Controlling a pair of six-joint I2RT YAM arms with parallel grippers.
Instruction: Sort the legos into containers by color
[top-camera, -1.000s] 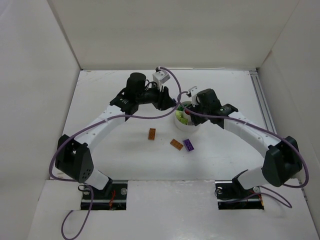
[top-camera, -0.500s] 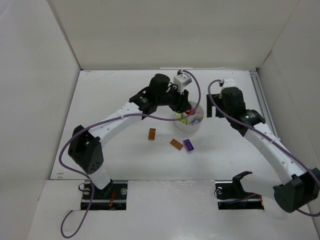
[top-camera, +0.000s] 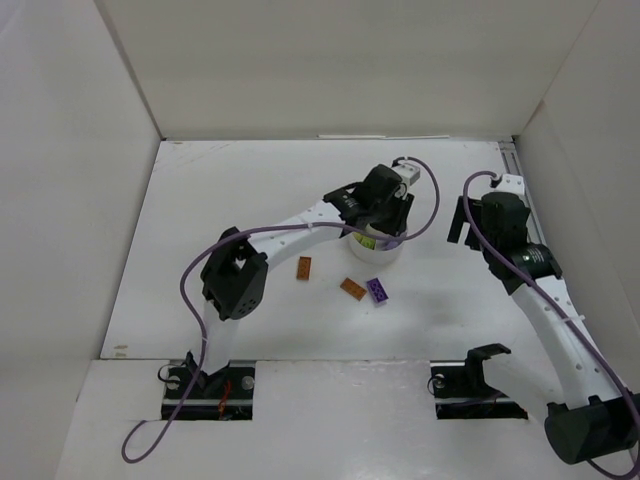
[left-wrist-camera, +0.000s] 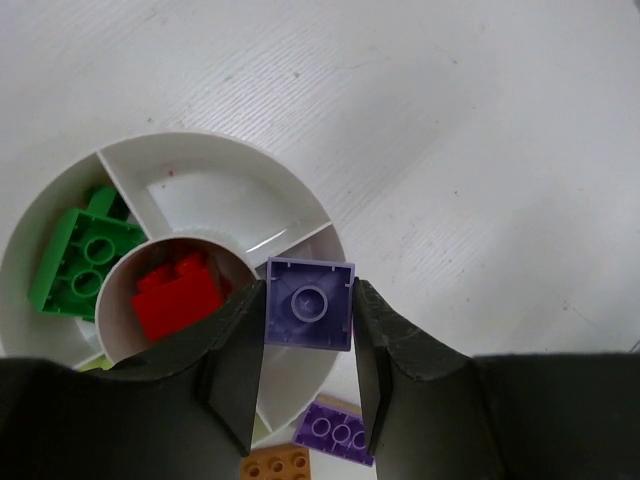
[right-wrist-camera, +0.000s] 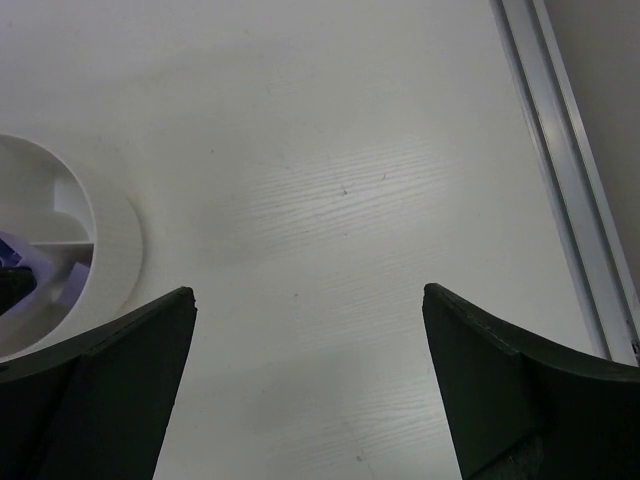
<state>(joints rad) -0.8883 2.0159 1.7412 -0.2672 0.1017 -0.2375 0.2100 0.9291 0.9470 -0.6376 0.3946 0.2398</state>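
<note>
Stretched far forward and bent rightward, the left gripper (left-wrist-camera: 306, 312) pinches a purple brick (left-wrist-camera: 309, 300) above the tub (left-wrist-camera: 200, 152), over a wedge beside its centre. The right gripper (right-wrist-camera: 308, 300) hangs wide open, right of the tub. White table (top-camera: 240, 200), white walls (top-camera: 330, 70). The brick (square, so no long axis) shows its hollow underside upward.

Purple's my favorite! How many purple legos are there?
3. One purple brick is in the left gripper over the tub; another lies on the table by an orange brick, and a third is in the tub. Others may hide.
</note>
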